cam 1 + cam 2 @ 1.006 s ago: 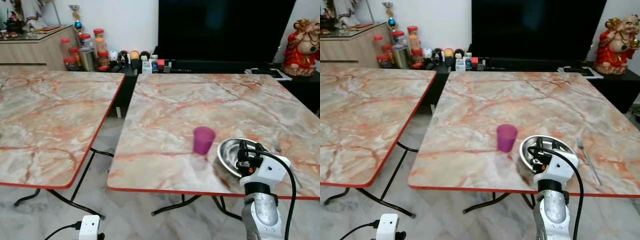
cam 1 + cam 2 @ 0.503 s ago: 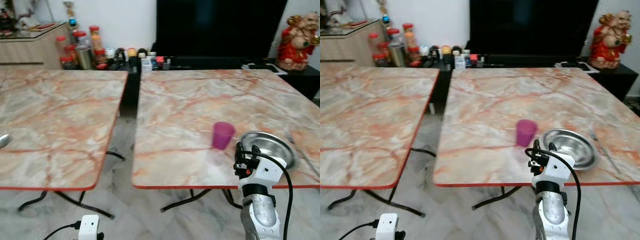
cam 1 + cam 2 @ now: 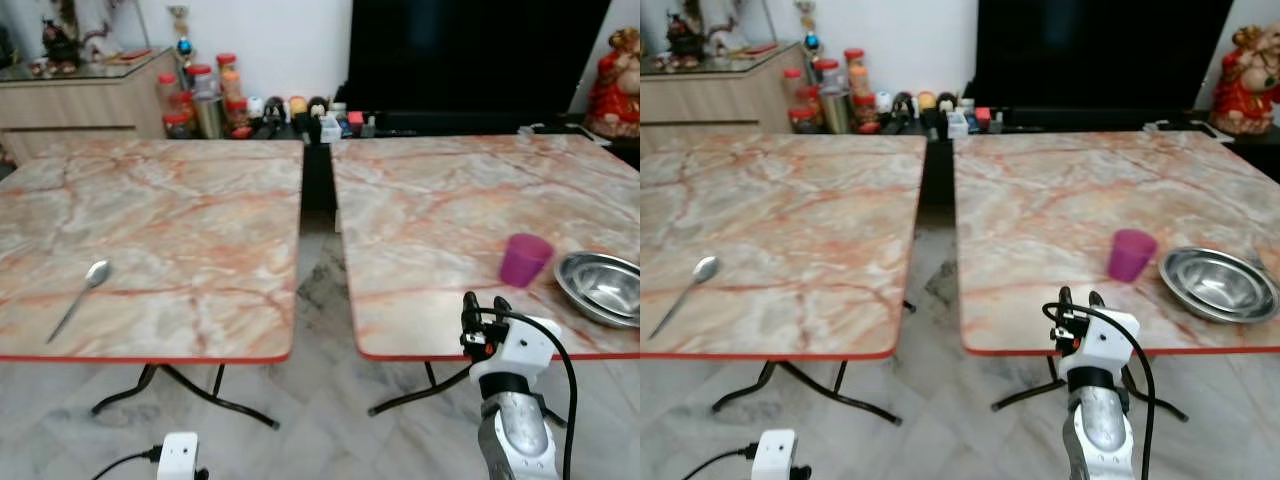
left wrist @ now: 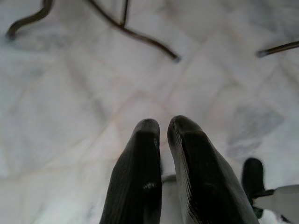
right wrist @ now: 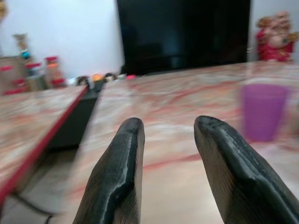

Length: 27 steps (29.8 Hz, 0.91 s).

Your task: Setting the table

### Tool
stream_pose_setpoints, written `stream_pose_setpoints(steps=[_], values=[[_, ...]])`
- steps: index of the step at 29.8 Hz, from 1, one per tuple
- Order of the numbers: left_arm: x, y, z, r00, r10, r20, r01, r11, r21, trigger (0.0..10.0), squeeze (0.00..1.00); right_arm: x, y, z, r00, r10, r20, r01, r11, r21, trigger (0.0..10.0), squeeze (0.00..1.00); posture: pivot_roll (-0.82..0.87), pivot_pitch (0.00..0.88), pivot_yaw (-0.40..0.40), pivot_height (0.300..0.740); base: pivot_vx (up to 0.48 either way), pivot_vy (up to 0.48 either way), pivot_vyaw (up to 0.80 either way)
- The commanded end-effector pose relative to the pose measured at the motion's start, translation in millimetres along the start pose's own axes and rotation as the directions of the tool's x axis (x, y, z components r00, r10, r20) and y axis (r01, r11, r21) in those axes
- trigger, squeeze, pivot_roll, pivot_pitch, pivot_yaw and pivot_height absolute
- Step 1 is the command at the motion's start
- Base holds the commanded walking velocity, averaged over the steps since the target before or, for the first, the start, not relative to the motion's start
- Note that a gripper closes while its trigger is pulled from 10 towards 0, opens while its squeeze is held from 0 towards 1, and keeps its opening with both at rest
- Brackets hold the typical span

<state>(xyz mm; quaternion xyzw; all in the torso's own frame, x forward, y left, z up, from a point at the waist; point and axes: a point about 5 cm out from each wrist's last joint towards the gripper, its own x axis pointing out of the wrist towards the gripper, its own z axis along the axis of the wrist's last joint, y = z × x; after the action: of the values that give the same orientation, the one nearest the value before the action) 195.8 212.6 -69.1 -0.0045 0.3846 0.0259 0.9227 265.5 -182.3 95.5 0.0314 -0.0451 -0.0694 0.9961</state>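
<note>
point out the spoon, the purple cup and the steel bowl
spoon (image 3: pixel 96 273), left eye view, on its bowl end
purple cup (image 3: pixel 1131 255), right eye view, middle of its side wall
steel bowl (image 3: pixel 1215 305), right eye view, on its near rim

Left worktop (image 3: pixel 180 220): spoon (image 3: pixel 82 297) near its left edge. Right worktop (image 3: pixel 440 210): purple cup (image 3: pixel 524 259), steel bowl (image 3: pixel 603 287) just right.

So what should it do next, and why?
Probably step toward the left table and reach for the spoon. The cup and bowl already sit on the right table, and the right gripper is open and empty.
</note>
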Motion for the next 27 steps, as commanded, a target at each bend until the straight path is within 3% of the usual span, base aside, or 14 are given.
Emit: stream_pose_setpoints(steps=[1,27], values=[[-2.2,7.3,-4.4,1.0,0.021,-0.016,-0.021,1.0,-0.004,10.0,0.0,2.7,6.0,3.4,1.0,0.024,0.012,-0.024,1.0,0.001,10.0,0.0,-0.04,0.0,-0.03,0.74,0.0,0.48,0.0],[-3.2,9.7,-5.9,1.0,0.015,-0.021,-0.015,1.0,0.021,10.0,0.0,1.8,23.1,-4.3,0.997,0.077,-0.027,-0.077,0.997,0.011,10.0,0.0,-0.02,0.0,-0.029,0.74,0.0,0.475,0.0]])
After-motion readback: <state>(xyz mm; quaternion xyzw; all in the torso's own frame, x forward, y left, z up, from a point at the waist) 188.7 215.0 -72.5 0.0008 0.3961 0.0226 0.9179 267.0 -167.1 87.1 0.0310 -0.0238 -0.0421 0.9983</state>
